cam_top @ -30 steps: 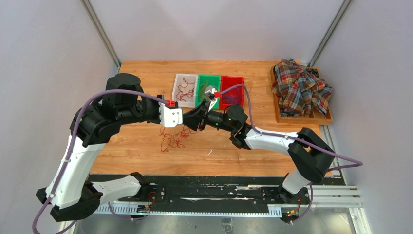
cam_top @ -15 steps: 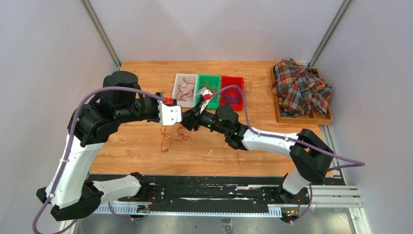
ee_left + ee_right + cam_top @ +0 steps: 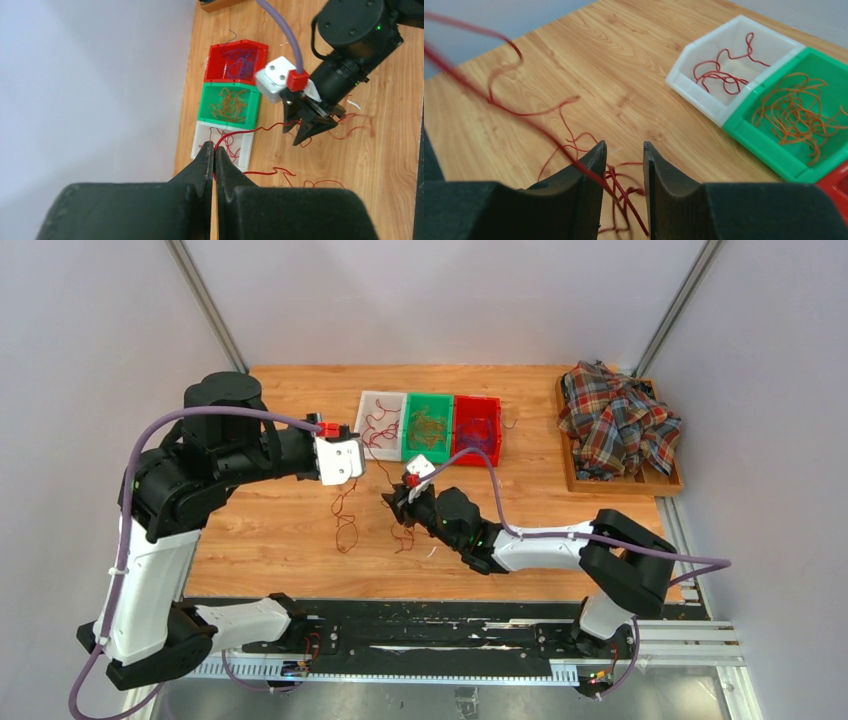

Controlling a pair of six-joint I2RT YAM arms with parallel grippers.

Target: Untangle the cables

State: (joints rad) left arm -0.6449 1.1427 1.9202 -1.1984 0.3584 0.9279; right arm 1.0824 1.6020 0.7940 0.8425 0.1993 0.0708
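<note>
- My left claw [image 3: 214, 150] is pressed together at the tips, pinching a red cable [image 3: 245, 132]. It is held up above the surface [image 3: 270, 530], on the left half.
- From my left claw's tips the red cable arcs across toward my right claw. More red hangs below my left claw and ends in a loop [image 3: 346, 532] on the wood.
- The white bin [image 3: 694, 95] sits toward the far edge and has a few red strands [image 3: 719, 75] lying in it. In my left wrist view the pinching tips cover its near edge.
- My right claw [image 3: 624, 150] is low over the middle of the surface, well nearer than the bins. Its fingers are spread with a clear gap. The red cable comes in from the upper left and drops through that gap, close along one finger, with nothing squeezing it.
- A small red tangle [image 3: 621, 182] lies on the wood just beneath my right claw.
- The green bin [image 3: 764, 145] touches the white bin's side and holds a nest of olive-orange cables [image 3: 799, 110].
- The red bin [image 3: 215, 65] touches the green bin's other side, with purple cables [image 3: 239, 57] inside.
- Far right, well apart from the bins, a plaid shirt [image 3: 615, 420] is heaped on a wooden tray [image 3: 570, 470].
</note>
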